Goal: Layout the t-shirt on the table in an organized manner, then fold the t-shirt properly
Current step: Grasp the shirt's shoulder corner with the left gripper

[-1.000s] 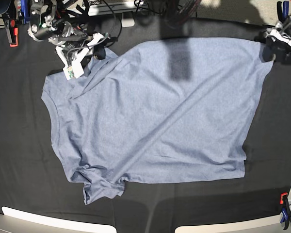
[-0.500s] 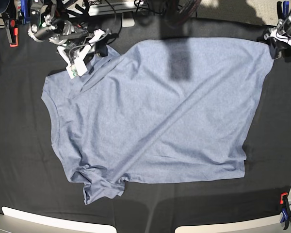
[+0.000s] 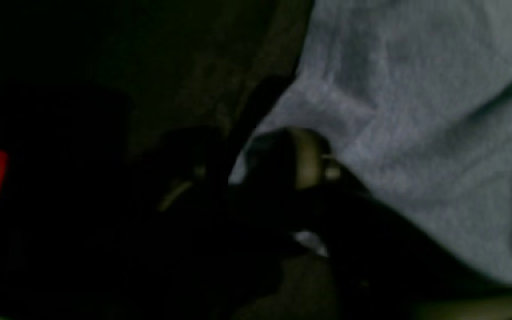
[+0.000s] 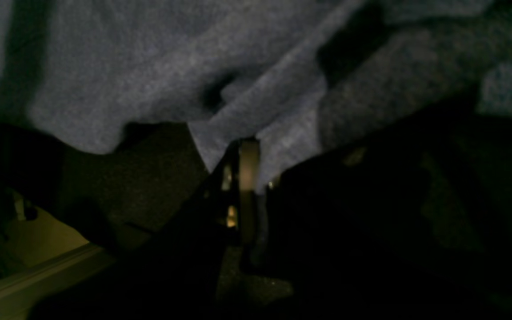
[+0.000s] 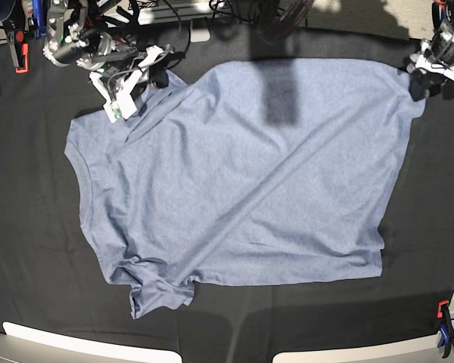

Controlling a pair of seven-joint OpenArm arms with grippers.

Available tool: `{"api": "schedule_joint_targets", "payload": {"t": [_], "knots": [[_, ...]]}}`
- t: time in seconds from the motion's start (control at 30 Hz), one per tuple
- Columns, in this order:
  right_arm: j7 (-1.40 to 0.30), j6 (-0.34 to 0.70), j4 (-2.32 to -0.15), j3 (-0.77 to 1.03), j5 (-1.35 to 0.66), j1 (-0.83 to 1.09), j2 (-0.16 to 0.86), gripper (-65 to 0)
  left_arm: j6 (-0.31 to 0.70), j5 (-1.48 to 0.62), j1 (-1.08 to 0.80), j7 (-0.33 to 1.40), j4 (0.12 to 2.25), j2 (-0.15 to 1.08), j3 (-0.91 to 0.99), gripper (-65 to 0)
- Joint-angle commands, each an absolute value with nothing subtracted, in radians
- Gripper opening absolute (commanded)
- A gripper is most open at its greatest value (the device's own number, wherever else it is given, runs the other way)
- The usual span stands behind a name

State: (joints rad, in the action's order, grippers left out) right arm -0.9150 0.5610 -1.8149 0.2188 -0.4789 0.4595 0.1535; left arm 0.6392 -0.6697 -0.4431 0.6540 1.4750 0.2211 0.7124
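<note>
Both wrist views are dark and blurred around each end effector.

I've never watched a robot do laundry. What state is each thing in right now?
t-shirt: spread out on the table, unfolded, plain side up, creased, lower sleeve bunched.
table: covered in black cloth.
right claw: shut on the t-shirt's edge.
left claw: at the t-shirt's far corner; grip unclear.

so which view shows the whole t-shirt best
The base view: the t-shirt lies spread across the black table with its whole outline visible, one sleeve bunched at the near edge. The left wrist view shows only a dim blue-grey corner, and the right wrist view only creased fabric close up.
</note>
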Motion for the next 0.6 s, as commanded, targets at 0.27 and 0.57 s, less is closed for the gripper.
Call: {"api": "schedule_joint_targets", "payload": {"t": [0.27, 0.57], "knots": [[-0.913, 0.577, -1.954, 0.253, -0.493, 0.534, 0.16, -65.0, 0.686, -0.762, -0.452, 0.665, 1.487, 0.231, 0.719, -65.0], [-0.952, 0.576, -2.176, 0.355, -0.567, 0.725, 0.16, -65.0, 0.687, -0.799, -0.451, 0.665, 1.487, 0.236, 0.719, -65.0]]}}
